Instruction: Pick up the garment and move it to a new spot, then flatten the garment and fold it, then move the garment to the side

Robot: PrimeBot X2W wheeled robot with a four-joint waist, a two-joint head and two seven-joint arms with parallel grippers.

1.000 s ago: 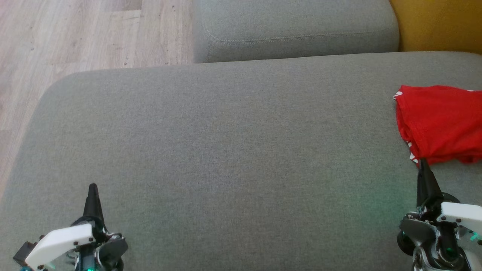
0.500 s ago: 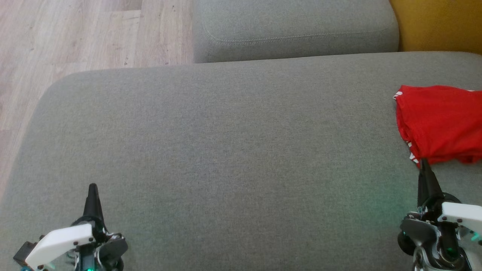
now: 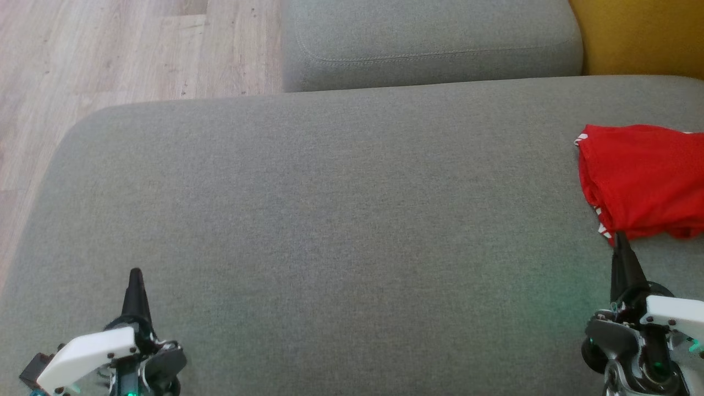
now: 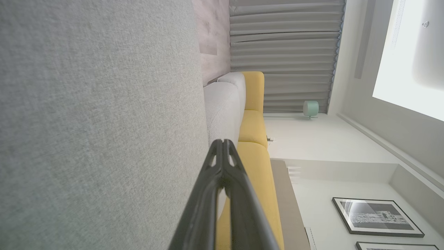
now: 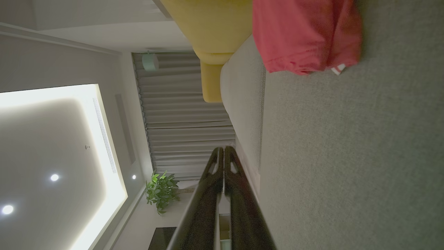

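Observation:
A red garment [image 3: 643,179] with white trim lies folded in a compact bundle at the right edge of the grey sofa seat [image 3: 341,220]; the right wrist view has the red garment [image 5: 305,34] at its top. My right gripper [image 3: 620,237] is shut and empty, its tip just short of the bundle's near edge. At the lower left my left gripper [image 3: 135,273] is shut too, holding nothing, far from the garment. In the wrist views the left gripper [image 4: 222,142] and the right gripper [image 5: 222,149] each have their fingers pressed together.
A second grey cushion [image 3: 429,44] stands behind the seat, with a yellow cushion [image 3: 638,36] at the back right. Wooden floor [image 3: 110,55] lies beyond the seat's rounded left edge.

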